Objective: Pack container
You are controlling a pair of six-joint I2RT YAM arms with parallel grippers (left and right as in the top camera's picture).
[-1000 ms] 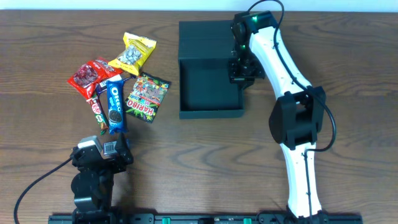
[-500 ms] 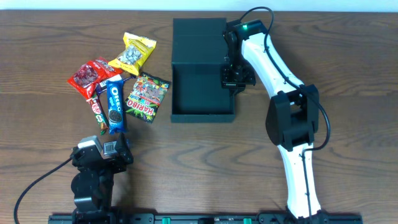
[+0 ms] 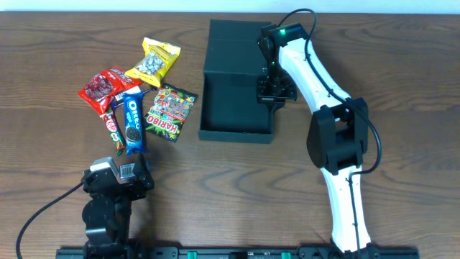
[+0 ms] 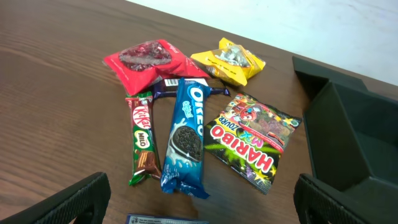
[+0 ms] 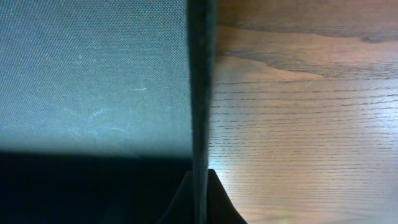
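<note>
Your right gripper [image 3: 277, 90] was pinched onto the right-hand wall of the container [image 3: 233, 108], which sat open near the far middle of the table [image 3: 420, 72], its lid folded back flat on the far side and its inside bare. From your right wrist camera, that thin dark wall [image 5: 199, 93] ran straight up the view with a finger [image 5: 221, 205] pressed to it at the bottom edge, wood grain to one side and the box floor to the other. Your left gripper [image 3: 121, 169] rested near the front left corner with its jaws spread wide, holding nothing. Beyond it lay the snacks, left of the container: an Oreo packet [image 4: 186, 140], a KitKat bar [image 4: 143, 140], a Haribo bag [image 4: 252, 140], a red packet [image 4: 147, 62] and a yellow packet [image 4: 233, 60].
</note>
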